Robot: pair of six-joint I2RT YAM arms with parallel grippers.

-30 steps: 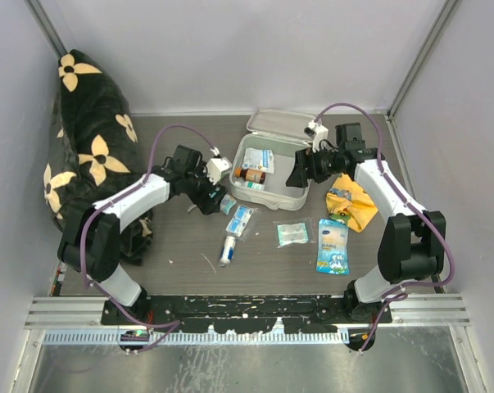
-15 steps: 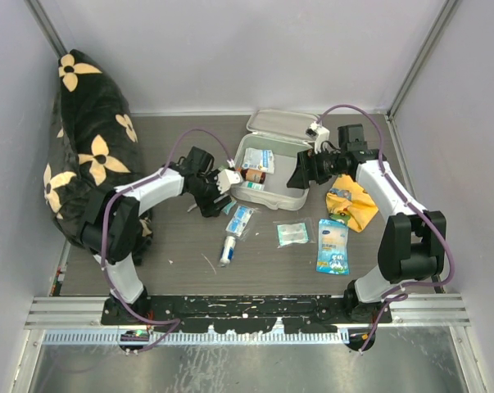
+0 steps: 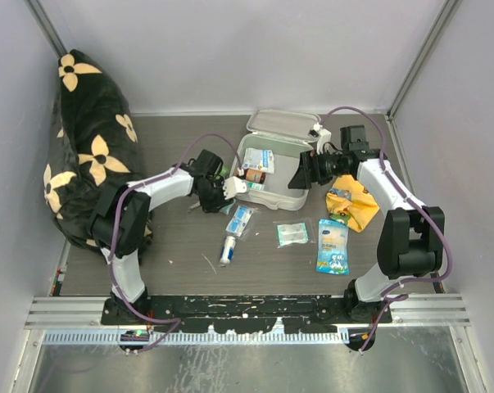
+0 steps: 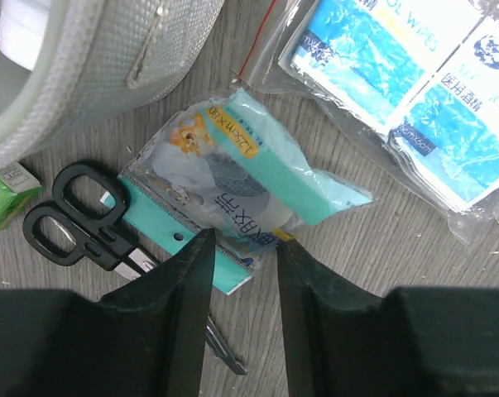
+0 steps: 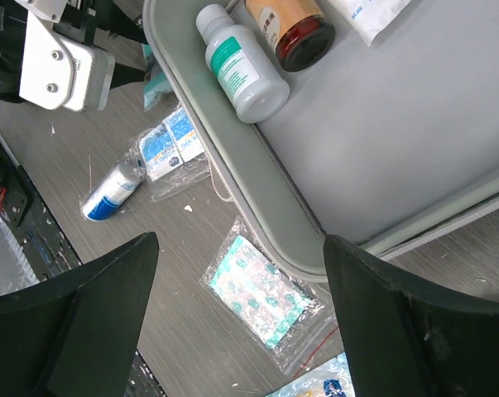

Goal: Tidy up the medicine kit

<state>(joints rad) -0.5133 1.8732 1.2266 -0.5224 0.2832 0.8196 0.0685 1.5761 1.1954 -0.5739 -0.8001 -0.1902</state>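
Well, my medicine kit (image 3: 275, 187) lies long-axis left-right on the bench (image 3: 181, 237), lid swung farward; left fingers (image 4: 183, 289) closing and right fingers (image 5: 100, 289) released.

Overhead camera looks down; wrist cameras close, sharing medicine kit (image 5: 415, 141).

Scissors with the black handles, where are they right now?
Left wrist view, lower left: the scissors lie on the table beside the teal packet, just outside the wall of the medicine kit.
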